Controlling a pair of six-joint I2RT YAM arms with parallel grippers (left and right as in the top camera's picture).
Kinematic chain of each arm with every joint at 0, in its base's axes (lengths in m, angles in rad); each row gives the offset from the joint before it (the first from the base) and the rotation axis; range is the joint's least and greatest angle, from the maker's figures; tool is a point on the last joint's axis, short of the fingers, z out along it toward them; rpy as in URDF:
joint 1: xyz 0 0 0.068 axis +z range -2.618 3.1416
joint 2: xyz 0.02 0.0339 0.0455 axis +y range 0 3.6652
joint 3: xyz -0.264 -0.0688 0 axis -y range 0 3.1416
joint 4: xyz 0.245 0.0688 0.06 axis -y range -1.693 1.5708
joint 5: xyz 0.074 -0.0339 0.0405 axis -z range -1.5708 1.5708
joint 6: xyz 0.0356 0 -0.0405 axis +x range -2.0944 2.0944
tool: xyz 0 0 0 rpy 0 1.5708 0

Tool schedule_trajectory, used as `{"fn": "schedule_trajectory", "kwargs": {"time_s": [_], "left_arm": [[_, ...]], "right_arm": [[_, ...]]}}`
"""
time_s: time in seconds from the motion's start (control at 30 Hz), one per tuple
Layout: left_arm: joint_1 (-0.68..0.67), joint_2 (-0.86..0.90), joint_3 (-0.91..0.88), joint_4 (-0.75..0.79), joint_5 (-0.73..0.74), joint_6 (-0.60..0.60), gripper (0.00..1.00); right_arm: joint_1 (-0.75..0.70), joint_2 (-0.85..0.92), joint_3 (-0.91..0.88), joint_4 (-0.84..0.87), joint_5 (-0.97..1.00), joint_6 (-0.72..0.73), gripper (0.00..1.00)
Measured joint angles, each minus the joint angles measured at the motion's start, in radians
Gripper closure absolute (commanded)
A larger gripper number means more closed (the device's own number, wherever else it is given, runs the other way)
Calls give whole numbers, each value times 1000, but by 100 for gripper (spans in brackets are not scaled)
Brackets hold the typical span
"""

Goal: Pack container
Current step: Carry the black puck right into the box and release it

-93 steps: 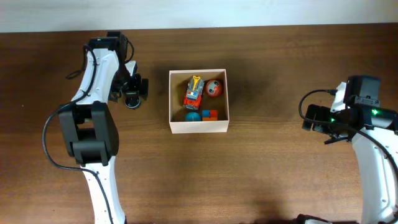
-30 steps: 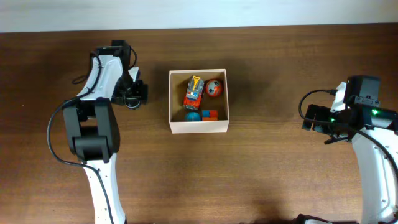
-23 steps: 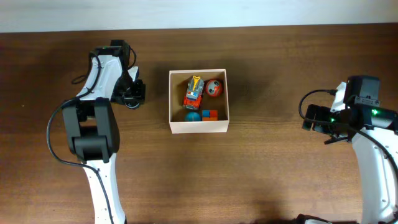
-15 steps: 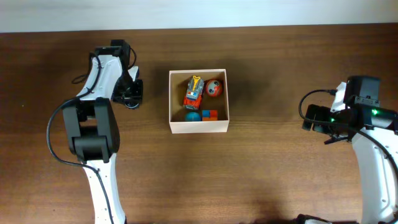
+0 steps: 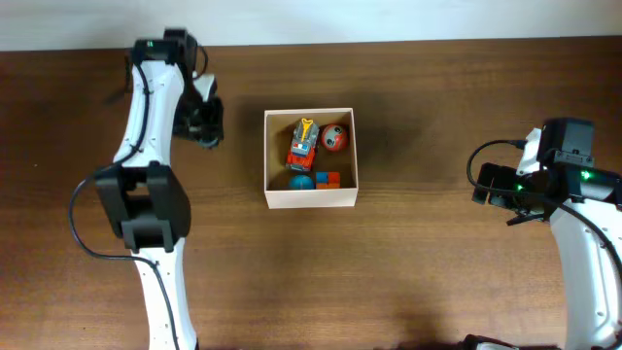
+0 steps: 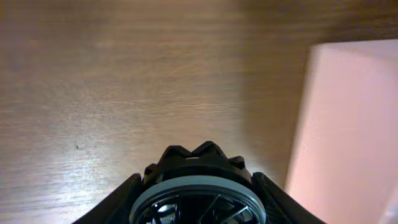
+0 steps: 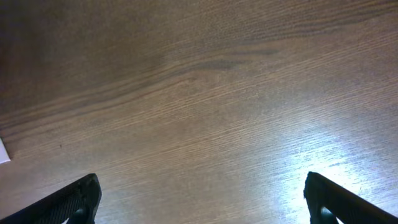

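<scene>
The container (image 5: 311, 199), a square cream-walled box, sits mid-table and holds a toy truck (image 5: 303, 143), a red ball (image 5: 333, 137), a blue ball (image 5: 301, 181) and an orange-and-blue block (image 5: 329, 179). My left gripper (image 5: 206, 126) hangs just left of the box. In the left wrist view it (image 6: 198, 202) is shut on a black toy wheel with a grey rim (image 6: 198, 183), and the container's cream wall (image 6: 348, 130) stands to the right. My right gripper (image 5: 484, 185) is far right and open, with only bare wood between its fingers (image 7: 81, 198).
The dark wooden table (image 5: 408, 272) runs to a pale far edge (image 5: 389, 19) behind the box. Both arms' bases stand at the near edge, left and right.
My left gripper has shut on the black wheel and lifted it off the table, moving towards the far edge. The right arm has not moved.
</scene>
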Motion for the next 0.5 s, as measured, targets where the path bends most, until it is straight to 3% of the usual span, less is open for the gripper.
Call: {"fn": "schedule_trajectory", "kwargs": {"time_s": [0.2,0.5], "left_arm": [[-109,-2,230,-143,19,0,48],[-343,-5,248,-146,47,4,38]], "right_arm": [[0,0,0,0,0,0,2],[0,0,0,0,0,0,1]]}}
